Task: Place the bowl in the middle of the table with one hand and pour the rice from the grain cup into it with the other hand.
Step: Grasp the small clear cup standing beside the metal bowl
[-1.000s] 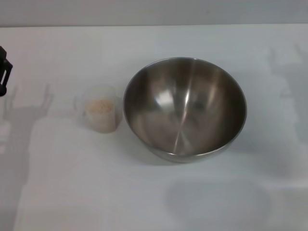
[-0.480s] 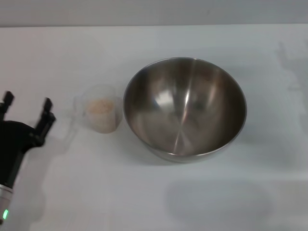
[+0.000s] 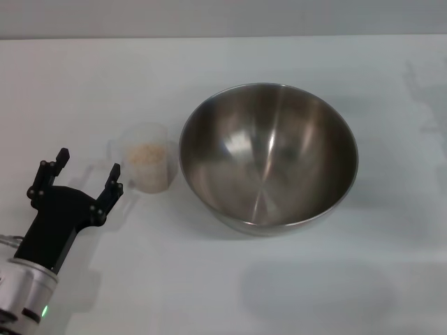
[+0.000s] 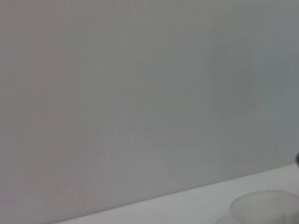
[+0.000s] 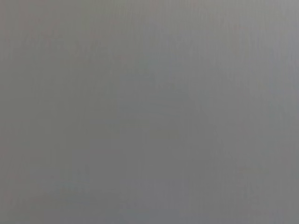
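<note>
**Left gripper being brought up to the grain cup**

Since the earlier frames, the left gripper [image 3: 87, 172] is being advanced from the table's left edge toward the grain cup [image 3: 146, 166]; the cup and the bowl [image 3: 268, 157] are lying where they were.

Head view: the gripper's jaws are being held spread, with nothing between them, and its nearer finger is sitting just beside the cup's handle side. The cup is standing upright on the table [image 3: 223, 293], close to the bowl's left rim, with the rice [image 3: 144, 153] showing pale inside it. The bowl is resting roughly mid-table, empty. The right gripper is not being shown.

Left wrist view: only a plain wall, a strip of tabletop and the frosted rim of the cup [image 4: 264, 206] at the picture's edge are being shown.

Right wrist view: nothing but flat grey is being shown.

For a clean grasp, the fingers should probably be centred around the cup's body before being closed, and the cup should be kept upright, so that no rice is being spilled early.
</note>
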Robot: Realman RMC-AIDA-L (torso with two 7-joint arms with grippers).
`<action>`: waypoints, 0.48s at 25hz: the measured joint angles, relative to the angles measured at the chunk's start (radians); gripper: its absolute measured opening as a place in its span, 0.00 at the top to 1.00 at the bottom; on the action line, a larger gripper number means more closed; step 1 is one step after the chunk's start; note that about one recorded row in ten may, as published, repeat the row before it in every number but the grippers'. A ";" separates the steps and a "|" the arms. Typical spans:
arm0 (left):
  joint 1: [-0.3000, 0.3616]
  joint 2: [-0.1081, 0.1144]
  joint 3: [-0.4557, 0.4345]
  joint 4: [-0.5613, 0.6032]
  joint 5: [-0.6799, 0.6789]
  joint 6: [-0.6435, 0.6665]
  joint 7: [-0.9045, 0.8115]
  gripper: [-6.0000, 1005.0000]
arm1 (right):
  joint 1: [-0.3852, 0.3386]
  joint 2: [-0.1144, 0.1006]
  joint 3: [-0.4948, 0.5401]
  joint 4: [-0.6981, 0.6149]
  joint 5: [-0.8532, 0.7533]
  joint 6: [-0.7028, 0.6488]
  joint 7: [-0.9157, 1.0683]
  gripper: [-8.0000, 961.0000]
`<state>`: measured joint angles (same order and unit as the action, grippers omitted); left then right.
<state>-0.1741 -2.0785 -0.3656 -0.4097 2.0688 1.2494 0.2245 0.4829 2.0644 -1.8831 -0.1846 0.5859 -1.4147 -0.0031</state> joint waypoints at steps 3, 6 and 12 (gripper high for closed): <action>-0.006 0.000 -0.010 -0.005 0.000 -0.018 0.000 0.17 | -0.003 -0.002 0.000 0.002 0.000 0.000 0.000 0.23; -0.014 0.000 -0.020 -0.006 0.000 -0.027 0.001 0.17 | -0.005 -0.003 0.001 0.004 0.000 0.000 0.000 0.23; -0.028 0.000 -0.030 -0.006 0.000 -0.048 0.001 0.17 | -0.006 -0.003 0.001 0.013 0.000 0.000 0.000 0.23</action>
<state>-0.2021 -2.0786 -0.3956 -0.4157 2.0692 1.2010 0.2254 0.4770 2.0616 -1.8821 -0.1718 0.5859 -1.4147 -0.0032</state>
